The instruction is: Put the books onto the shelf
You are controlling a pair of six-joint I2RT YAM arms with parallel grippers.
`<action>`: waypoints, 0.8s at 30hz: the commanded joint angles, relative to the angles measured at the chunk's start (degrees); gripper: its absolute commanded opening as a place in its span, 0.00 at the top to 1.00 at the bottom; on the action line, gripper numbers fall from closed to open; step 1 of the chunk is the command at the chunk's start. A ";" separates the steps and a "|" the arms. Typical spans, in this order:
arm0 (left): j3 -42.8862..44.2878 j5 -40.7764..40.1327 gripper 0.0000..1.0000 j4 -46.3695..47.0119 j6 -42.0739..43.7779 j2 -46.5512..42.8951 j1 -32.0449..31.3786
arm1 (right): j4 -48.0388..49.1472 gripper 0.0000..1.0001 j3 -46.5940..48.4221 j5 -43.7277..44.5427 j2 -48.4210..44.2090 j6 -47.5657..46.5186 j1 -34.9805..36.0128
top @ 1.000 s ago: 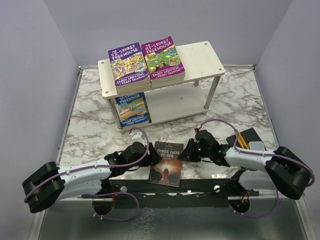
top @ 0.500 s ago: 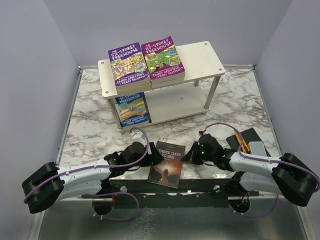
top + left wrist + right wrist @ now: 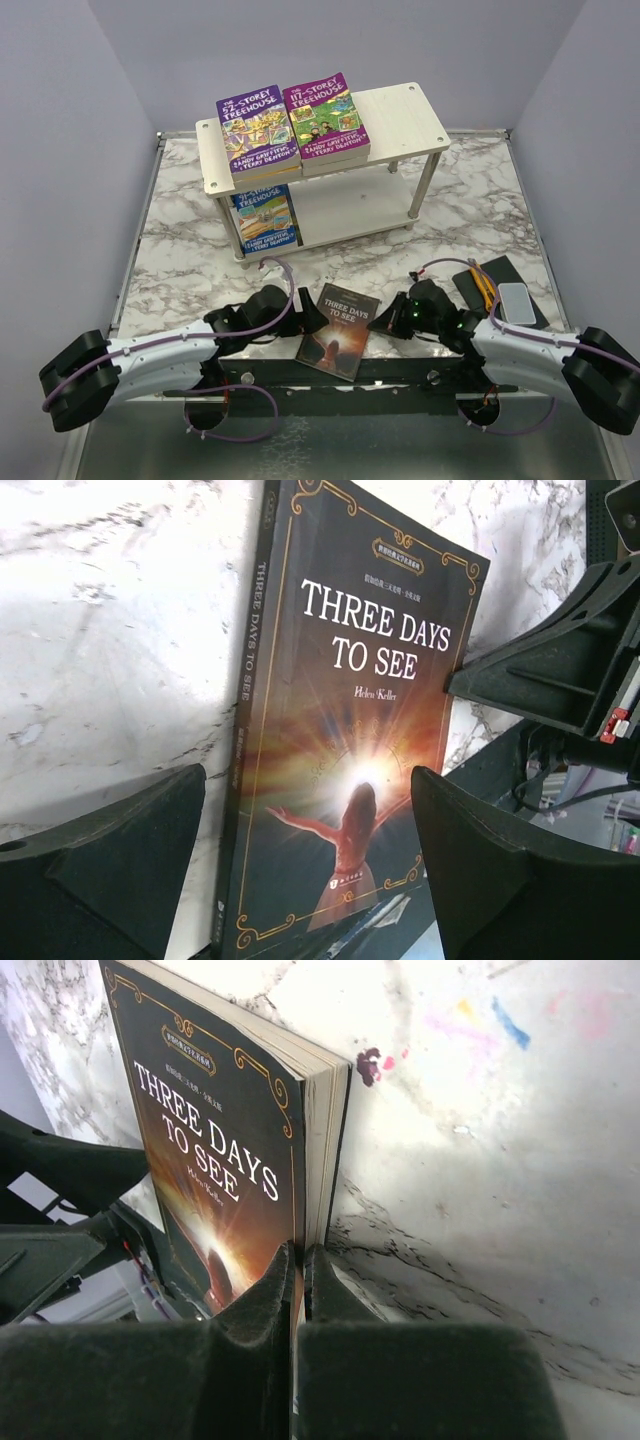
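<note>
— What's on the shelf [image 3: 415, 120] from where you're standing?

— Two purple paperbacks lie flat on the top board, covers up and side by side. The 52-Storey Treehouse [image 3: 256, 130] is at the left end and the 117-Storey Treehouse [image 3: 325, 115] is just beside it. Each seems to sit on something more underneath, but I can't make out what. Down on the lower tier there's a blue Treehouse book [image 3: 265, 215], flat at the left end.

— And the dark brown book [image 3: 338, 328]?

— It's not on the shelf. It lies face up on the marble counter [image 3: 180, 260], between the two arms and well apart from the shelf. Its near end pokes out past the counter's edge. The cover reads "Three Days to See".

— How about the end effectors?

— The left end effector [image 3: 310, 318] is spread wide, low on the spine side of the book. Its fingers [image 3: 100, 870] grip nothing. The right end effector [image 3: 393, 322] is closed tight, finger against finger, with its tips right up at the page-edge side of that book. I can't tell whether a bit of cover is caught between them.
</note>
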 commanded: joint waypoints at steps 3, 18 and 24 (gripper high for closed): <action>-1.61 8.47 0.16 -3.04 1.20 6.44 -0.32 | -4.36 0.99 -4.75 0.89 -2.88 2.93 0.32; -4.18 24.22 0.30 18.46 -2.21 17.46 -0.32 | -4.94 0.99 -10.71 -0.51 -11.74 6.69 0.32; -4.27 25.63 0.44 21.62 -3.85 17.80 -0.28 | -4.91 0.99 -10.94 -0.35 -12.96 7.09 0.32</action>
